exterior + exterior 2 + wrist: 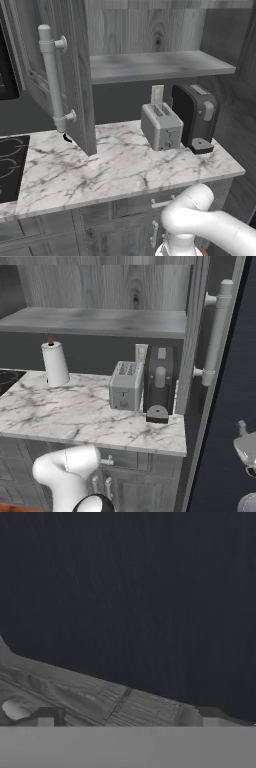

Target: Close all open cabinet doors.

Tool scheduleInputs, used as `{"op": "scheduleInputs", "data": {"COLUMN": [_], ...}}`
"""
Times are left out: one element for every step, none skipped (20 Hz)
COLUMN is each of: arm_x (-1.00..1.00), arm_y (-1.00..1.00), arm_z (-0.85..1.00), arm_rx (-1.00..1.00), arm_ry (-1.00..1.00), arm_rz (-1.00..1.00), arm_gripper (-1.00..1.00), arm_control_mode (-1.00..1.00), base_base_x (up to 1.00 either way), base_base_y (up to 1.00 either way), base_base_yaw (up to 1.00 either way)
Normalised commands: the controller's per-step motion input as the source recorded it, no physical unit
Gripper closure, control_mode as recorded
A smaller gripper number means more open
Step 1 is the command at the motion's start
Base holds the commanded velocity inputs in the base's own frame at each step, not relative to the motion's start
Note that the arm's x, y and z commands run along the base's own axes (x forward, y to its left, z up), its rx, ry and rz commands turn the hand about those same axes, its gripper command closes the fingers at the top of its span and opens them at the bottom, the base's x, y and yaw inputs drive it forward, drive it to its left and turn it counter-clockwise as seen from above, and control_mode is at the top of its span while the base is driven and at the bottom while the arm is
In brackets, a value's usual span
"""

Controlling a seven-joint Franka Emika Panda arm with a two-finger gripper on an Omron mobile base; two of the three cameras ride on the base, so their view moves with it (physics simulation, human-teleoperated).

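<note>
two open cabinet doors (75, 75) (200, 331), rigid hinged panels, best pushed flat near bar handle (52, 75); gripper (125, 719) finger gap: cannot tell.

Grey wood-grain cabinet doors (60, 75) — both swung open — pale bar handles (217, 331).

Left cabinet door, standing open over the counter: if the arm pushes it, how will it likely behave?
The left cabinet door looks like a stiff wood panel, so it should swing as one piece without flexing. Its long bar handle looks smooth and rounded, so a push there may slip; the flat face seems safer.
</note>
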Motion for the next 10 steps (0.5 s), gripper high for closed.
{"op": "scheduleInputs", "data": {"arm_x": [0.17,0.21,0.27,0.35,0.40,0.44,0.46,0.46,0.46,0.46], "arm_y": [-0.12,-0.02,0.00,0.00,0.04,0.06,0.08,0.08,0.07,0.04], "arm_z": [-0.09,-0.07,-0.03,-0.01,-0.02,-0.02,-0.02,-0.02,0.00,0.00], "arm_rx": [0.07,0.07,0.06,0.05,0.03,0.03,0.03,0.02,0.02,0.02], "arm_ry": [0.05,0.06,0.09,0.11,0.11,0.11,0.12,0.12,0.12,0.10], "arm_rz": [0.18,0.17,0.14,0.09,0.08,0.07,0.07,0.07,0.07,0.07], "arm_gripper": [-1.00,-1.00,-1.00,-1.00,-1.00,-1.00,-1.00,-1.00,-1.00,-1.00], "arm_control_mode": [-1.00,-1.00,-1.00,-1.00,-1.00,-1.00,-1.00,-1.00,-1.00,-1.00], "base_base_x": [0.00,0.00,0.00,0.00,0.00,0.00,0.00,0.00,0.00,0.00], "base_base_y": [0.00,0.00,0.00,0.00,0.00,0.00,0.00,0.00,0.00,0.00], "base_base_yaw": [0.00,0.00,0.00,0.00,0.00,0.00,0.00,0.00,0.00,0.00]}}
